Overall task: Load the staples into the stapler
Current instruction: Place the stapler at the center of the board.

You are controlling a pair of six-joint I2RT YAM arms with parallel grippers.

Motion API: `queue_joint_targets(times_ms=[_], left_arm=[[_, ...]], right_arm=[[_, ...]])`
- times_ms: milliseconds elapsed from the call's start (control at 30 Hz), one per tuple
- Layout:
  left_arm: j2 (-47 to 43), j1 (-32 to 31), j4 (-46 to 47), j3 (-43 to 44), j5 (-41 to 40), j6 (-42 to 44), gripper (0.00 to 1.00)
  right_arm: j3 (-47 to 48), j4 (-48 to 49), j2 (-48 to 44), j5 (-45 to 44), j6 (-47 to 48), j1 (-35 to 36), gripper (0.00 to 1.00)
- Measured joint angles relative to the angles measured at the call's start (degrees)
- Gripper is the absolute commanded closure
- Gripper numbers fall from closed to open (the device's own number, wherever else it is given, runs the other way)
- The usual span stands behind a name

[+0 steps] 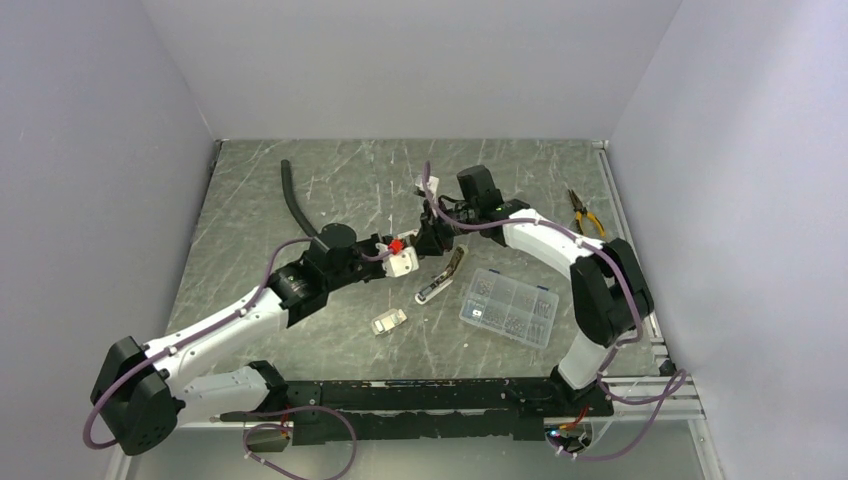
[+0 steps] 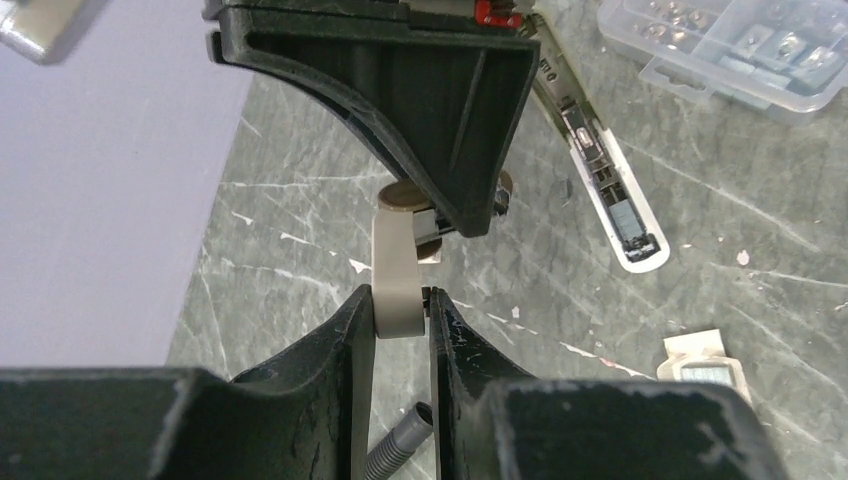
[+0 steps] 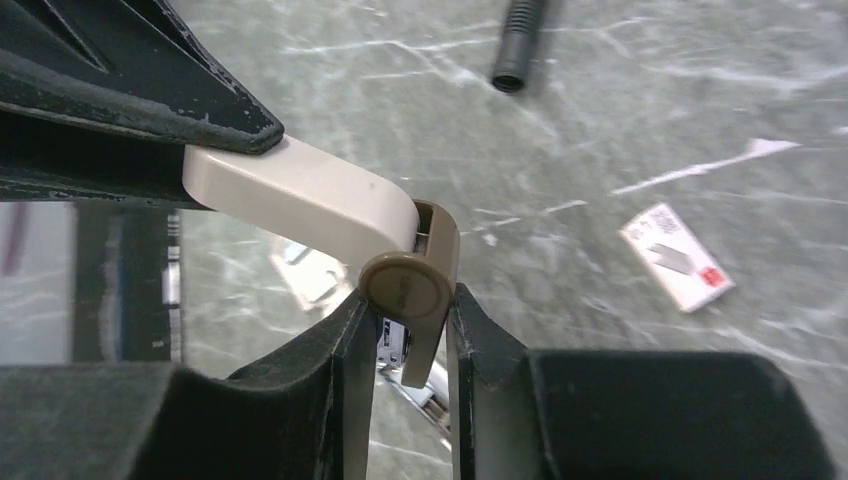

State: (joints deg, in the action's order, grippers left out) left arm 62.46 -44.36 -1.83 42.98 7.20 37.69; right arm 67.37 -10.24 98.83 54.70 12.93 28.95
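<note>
Left pincer point(image 2: 400, 300) is squeezing narrow on the stapler point(image 2: 395, 265), holding the free end of its tan top arm. Right pincer point(image 3: 408, 305) is gripping the same stapler, narrow too, with its fingers point(image 3: 340, 340) pressing on both sides of the round hinge.

The stapler is sitting between the two pincers, just to the left of the clear box point(image 1: 508, 307) of metal bits and a little farther from the robot than the box is. Its silver channel point(image 2: 600, 170) is lying open side up on the table near the box's left side. A small white packet point(image 1: 388, 322), likely the staples, is lying on the table well to the left of the box.

The robot seems to be opening the stapler wide so the channel is showing. To do this well, the left pincer needs to be holding tight while the right one is going slowly, because the round hinge looks slippery. The channel should be ending up flat, open side up, left of the box and near the packet.
</note>
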Motion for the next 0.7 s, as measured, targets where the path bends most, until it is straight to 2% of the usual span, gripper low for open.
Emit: queue_joint_targets(times_ms=[67,167,233,300,433,700], left_arm=[[-0.28,0.66,0.48,-0.74,-0.02,0.96,0.65],[-1.66,2.14,0.2,-2.1,0.26,2.05,0.25],[-2.51,3.08,-0.57,-3.63,0.59,2.08,0.11],[-3.04,4.11,-1.84,-5.01,1.01,1.81,0.06],[-4.55,6.62,-2.86,-7.23,1.38,0.44,0.06],[-9.4,9.68,-3.45,-8.92,0.48,-1.6,0.06]], right_arm=[[0.0,-1.09,-2.16,-6.62,2.21,1.75,0.93],[0.0,-1.14,-4.68,-16.13,4.85,4.66,0.94],[0.02,-0.5,-5.62,-22.25,6.23,6.19,0.94],[0.02,0.55,-5.95,-31.52,8.04,8.13,0.93],[-0.02,3.19,-5.46,-51.6,13.22,12.9,0.87],[-0.22,10.75,-3.1,-77.81,23.91,20.0,0.73]])
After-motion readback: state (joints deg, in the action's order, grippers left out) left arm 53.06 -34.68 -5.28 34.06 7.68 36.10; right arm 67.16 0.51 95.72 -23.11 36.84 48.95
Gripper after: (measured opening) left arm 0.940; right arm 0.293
